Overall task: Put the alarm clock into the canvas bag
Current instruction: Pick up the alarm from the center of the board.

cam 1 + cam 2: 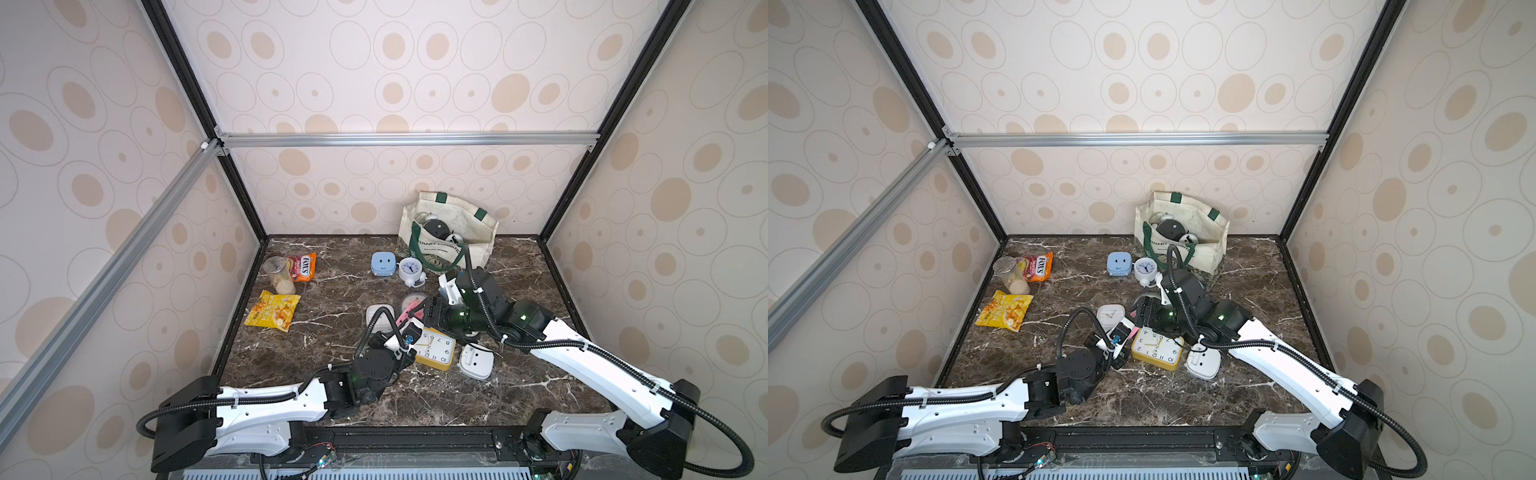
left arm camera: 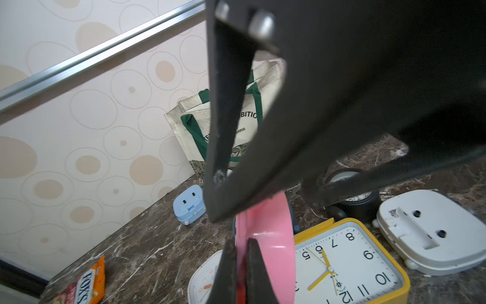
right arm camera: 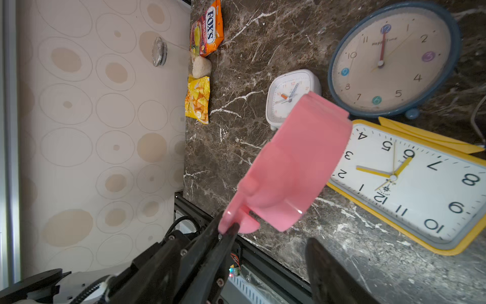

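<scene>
Action at mid-desk (image 1: pixel 291 365). Pinching hard with the left pincer (image 2: pixel 241 252), jaws closed right down on a thin tab at the rim of the pink alarm clock (image 3: pixel 294 163). Holding it up off the marble, tilted on edge, above a clutter of other clocks. Just beneath and to the right, a yellow square clock (image 1: pixel 436 348), face up. To the left, a small white square clock (image 1: pixel 380 313). On the far side, a blue-rimmed round clock (image 3: pixel 391 60), face up too. Reaching in from the right with the right pincer (image 1: pixel 420 309), jaws parted wide about the far end of the pink case. Touching it or not? Cannot tell from any view. Just one right fingertip (image 3: pixel 328 273) on show in the right wrist view, clear of the pink.

Over to the canvas bag (image 1: pixel 478 249): upright against the far wall, right of centre, mouth open, one green handle draped down the front. Inside, a dark round clock (image 1: pixel 436 229) among paler ones. Pink alarm clock not in there: hanging on the near side of the bag, apart from it. Just left of the bag's near corner, a pale round clock (image 1: pixel 411 270), and left of that a light blue clock (image 1: pixel 383 264). Near right of the yellow one, a white clock (image 1: pixel 476 361) lying face down. Along the left edge of the desk, a clear jar (image 1: pixel 280 274), an orange FOX'S packet (image 1: pixel 302 267) right beside it, and a yellow snack bag (image 1: pixel 273 310) a little nearer.
</scene>
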Robot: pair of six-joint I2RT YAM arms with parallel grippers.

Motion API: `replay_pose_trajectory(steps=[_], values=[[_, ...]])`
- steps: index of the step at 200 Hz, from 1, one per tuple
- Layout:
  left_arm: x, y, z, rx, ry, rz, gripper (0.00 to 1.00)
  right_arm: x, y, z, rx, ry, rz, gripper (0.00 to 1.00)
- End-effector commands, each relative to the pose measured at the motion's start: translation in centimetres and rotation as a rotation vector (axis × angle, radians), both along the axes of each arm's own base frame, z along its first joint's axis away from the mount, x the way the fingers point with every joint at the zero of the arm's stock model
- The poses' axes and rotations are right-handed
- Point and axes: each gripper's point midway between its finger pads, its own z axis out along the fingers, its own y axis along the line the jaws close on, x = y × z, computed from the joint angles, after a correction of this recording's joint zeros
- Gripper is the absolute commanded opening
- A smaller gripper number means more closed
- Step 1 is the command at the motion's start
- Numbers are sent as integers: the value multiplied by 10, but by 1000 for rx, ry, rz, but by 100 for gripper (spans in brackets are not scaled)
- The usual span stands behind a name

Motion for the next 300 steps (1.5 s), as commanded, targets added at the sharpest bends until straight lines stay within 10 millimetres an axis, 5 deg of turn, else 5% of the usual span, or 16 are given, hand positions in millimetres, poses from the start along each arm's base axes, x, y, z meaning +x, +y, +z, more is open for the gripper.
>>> replay_pose_trajectory(steps=[1, 36, 128, 192, 226, 234, 251, 300], values=[[-1, 6, 28, 2, -127, 89, 0, 1, 6, -1, 101, 87, -34, 69], [-7, -3, 23, 48, -150, 79, 0, 2, 12, -4, 135, 120, -37, 61], [-11, -9, 14, 57, -141, 57, 0, 5, 17, -10, 152, 151, -43, 15], [-10, -13, 10, 73, -143, 53, 0, 6, 16, -18, 141, 159, -52, 0], [-8, -17, 12, 81, -140, 59, 0, 6, 14, -20, 136, 148, -53, 0], [-8, -18, 12, 85, -138, 55, 18, 9, 12, -18, 140, 126, -57, 0], [-9, -22, 16, 71, -126, 41, 97, 17, 3, -13, 137, 76, -75, 0], [-30, -34, 70, -224, 36, -212, 98, 55, -22, 24, 151, -89, -146, 0]])
